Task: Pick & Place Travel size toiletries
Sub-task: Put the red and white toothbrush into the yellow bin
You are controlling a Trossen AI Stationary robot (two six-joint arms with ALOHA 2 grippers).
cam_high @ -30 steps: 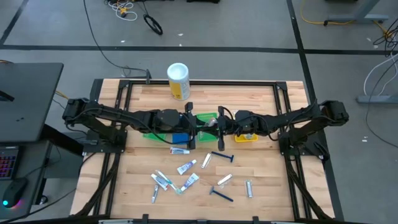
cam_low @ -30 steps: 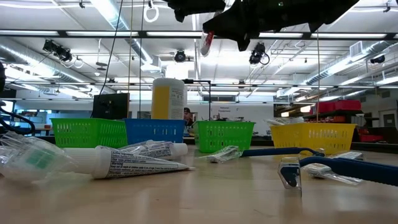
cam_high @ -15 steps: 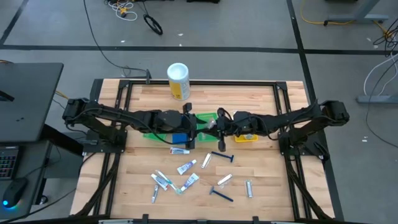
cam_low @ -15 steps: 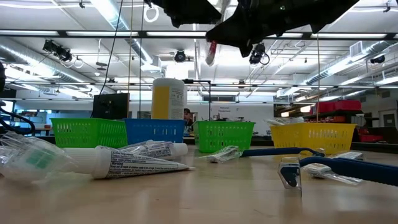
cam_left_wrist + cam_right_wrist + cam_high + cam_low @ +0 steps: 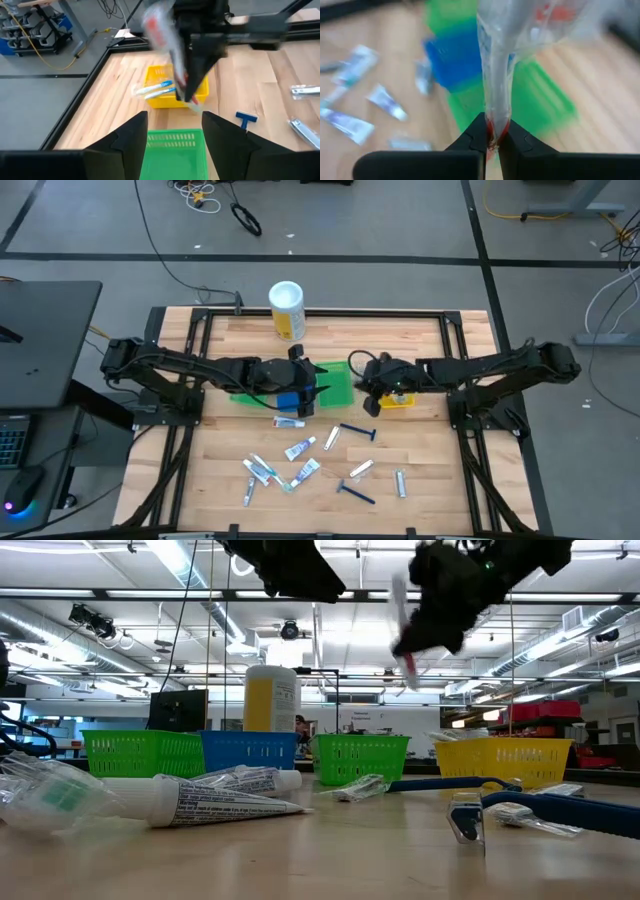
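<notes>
My right gripper (image 5: 366,383) hangs between the middle green tray (image 5: 338,385) and the yellow tray (image 5: 397,400), shut on a thin pale toothbrush in a clear wrapper (image 5: 401,625). My left gripper (image 5: 172,145) is open with nothing between its fingers, above the blue tray (image 5: 290,402) and the green tray's left edge. Small tubes (image 5: 300,448) and dark blue razors (image 5: 357,432) lie flat on the near half of the table. Other toothbrushes (image 5: 155,90) lie in the yellow tray. My right gripper pinches the wrapped toothbrush at its red-marked end (image 5: 492,122) between the two fingers. The fingers slant down from the table's right side. The rest of the toothbrush rises steeply from the fingertips (image 5: 397,595), clear of the table and the trays.
A tall white-and-yellow canister (image 5: 287,310) stands at the far edge. A second green tray (image 5: 245,392) sits left of the blue one. The table's frame rails (image 5: 190,340) run along its sides.
My left gripper has opened and let go of the wrapped toothbrush. My right gripper, still shut on the toothbrush, has carried it from over the middle green tray toward the right, nearer the yellow tray.
</notes>
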